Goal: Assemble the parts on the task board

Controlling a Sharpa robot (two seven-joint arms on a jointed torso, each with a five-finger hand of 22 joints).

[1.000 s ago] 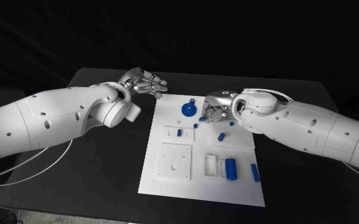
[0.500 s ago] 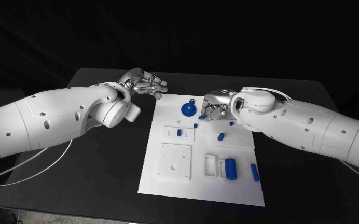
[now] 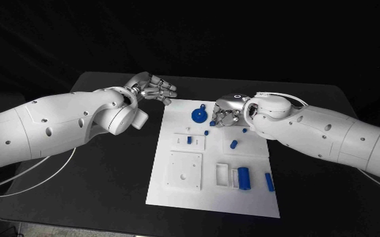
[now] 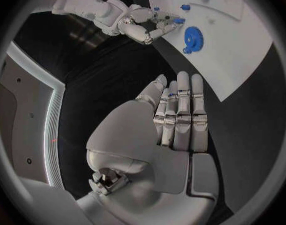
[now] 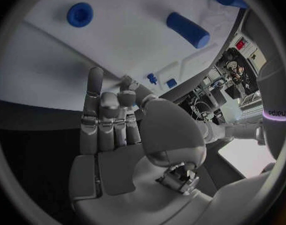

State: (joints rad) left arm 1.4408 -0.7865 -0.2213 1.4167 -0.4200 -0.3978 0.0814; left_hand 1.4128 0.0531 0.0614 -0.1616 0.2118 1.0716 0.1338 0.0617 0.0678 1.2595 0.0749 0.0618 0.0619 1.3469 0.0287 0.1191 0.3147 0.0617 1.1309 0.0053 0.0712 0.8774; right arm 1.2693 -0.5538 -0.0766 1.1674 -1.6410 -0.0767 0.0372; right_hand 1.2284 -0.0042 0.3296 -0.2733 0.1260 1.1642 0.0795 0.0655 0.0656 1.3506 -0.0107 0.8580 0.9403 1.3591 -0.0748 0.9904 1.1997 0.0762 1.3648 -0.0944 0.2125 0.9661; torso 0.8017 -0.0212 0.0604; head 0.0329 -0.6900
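Observation:
The white task board [image 3: 212, 199] lies mid-table. A blue gear [image 3: 200, 116] sits near its far end, also seen as the gear [image 4: 192, 37] in the left wrist view. My right hand [image 3: 227, 111] hovers just beside the gear, fingers loosely bent toward the board, a small blue piece [image 3: 212, 123] held at its fingertips. Further parts on the board: a short peg [image 3: 206, 133], a slanted piece [image 3: 234, 144], a thick cylinder [image 3: 244, 178] and a slim bar [image 3: 270, 182]. My left hand [image 3: 152, 89] hangs off the board's far left corner, fingers straight, holding nothing.
White blocks stand on the board: a square plate [image 3: 184, 172], a small block [image 3: 190, 141] with a blue insert, and a slotted frame [image 3: 222, 175]. Black table [image 3: 103, 182] surrounds the board. A white cable [image 3: 48, 174] trails under my left arm.
My right hand has edged slightly toward the board's far end. The left hand and the other parts have not moved.

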